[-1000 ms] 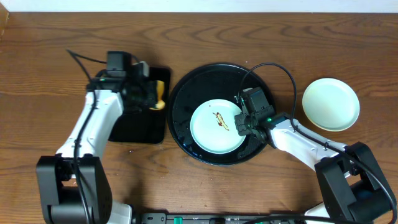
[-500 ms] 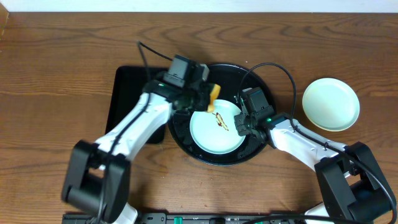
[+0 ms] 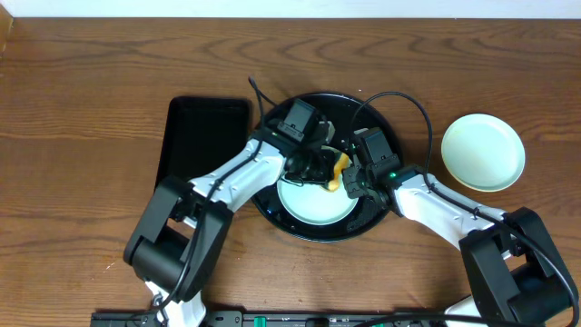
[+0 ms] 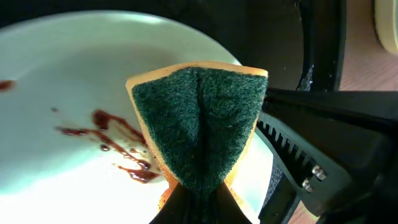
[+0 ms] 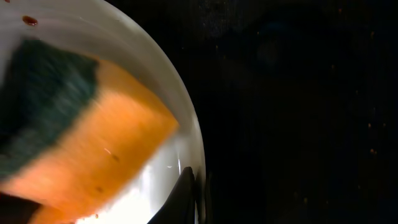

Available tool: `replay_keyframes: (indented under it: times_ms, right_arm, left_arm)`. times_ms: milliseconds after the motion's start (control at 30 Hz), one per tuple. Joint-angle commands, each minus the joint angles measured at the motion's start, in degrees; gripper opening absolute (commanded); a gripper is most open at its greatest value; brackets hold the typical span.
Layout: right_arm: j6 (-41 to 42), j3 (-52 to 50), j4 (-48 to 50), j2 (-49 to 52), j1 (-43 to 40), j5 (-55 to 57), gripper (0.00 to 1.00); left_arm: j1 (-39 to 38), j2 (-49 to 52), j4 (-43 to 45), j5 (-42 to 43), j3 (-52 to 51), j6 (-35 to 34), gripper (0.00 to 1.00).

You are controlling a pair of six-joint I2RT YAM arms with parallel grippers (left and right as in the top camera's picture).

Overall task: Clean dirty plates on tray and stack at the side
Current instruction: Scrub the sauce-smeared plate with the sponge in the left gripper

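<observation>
A pale blue-green plate with a brown smear lies on the round black tray. My left gripper is shut on an orange sponge with a green scouring face, held on the plate's right part next to the smear. My right gripper is shut on the plate's right rim, one finger lying on the rim. The plate, the sponge and the tray show in the right wrist view. A second pale plate lies on the table at the right.
A rectangular black tray lies left of the round tray. A black cable arcs over the round tray's far right rim. The right gripper's body stands close beside the sponge.
My left arm has carried the sponge from the rectangular tray rightward onto the plate. The right arm and both plates have not moved.
</observation>
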Motion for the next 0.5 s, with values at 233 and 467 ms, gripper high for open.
replay_keyframes:
  times_ms: [233, 467]
  right_arm:
    - [-1.9, -1.1, -1.2, 2.4, 1.2, -0.9, 0.01]
    - [-1.9, -1.1, -2.1, 2.4, 1.2, -0.9, 0.01]
  left_arm:
    - [-1.3, 4.9, -0.2, -0.1, 1.2, -1.3, 0.07]
    - [0.2, 4.1, -3.0, -24.1, 1.2, -1.4, 0.07]
